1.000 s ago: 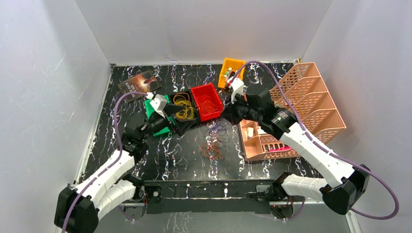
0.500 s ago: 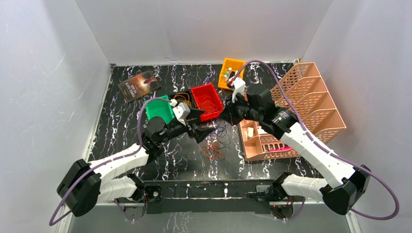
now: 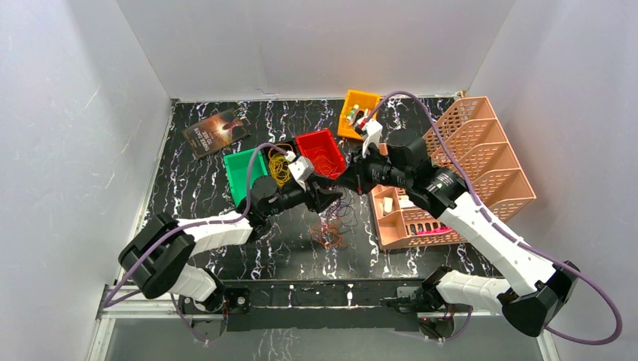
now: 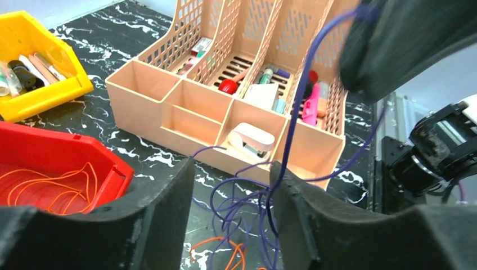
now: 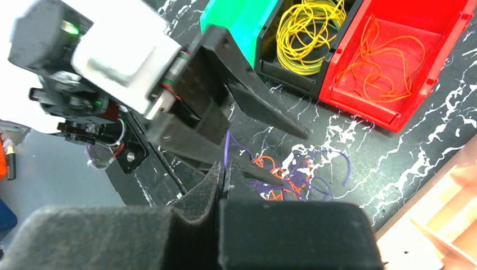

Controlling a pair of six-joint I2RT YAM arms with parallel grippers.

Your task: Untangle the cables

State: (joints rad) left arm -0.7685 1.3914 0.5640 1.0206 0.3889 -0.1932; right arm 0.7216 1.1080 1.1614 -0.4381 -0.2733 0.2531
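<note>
Purple cable (image 5: 226,147) pinched in right tool (image 5: 220,179), held up above tangle (image 3: 329,235) on bench (image 3: 180,173). Left tool (image 4: 232,191) spread, purple strands seen between its fingers (image 4: 157,214).

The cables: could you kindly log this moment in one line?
right gripper: shut on purple cable | left gripper: open around it | orange cables: on table

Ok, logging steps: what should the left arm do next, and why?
Probably close the left end effector: the right end effector pinches a purple wire above the tangle, and that strand seems to pass between the open left fingers.
</note>
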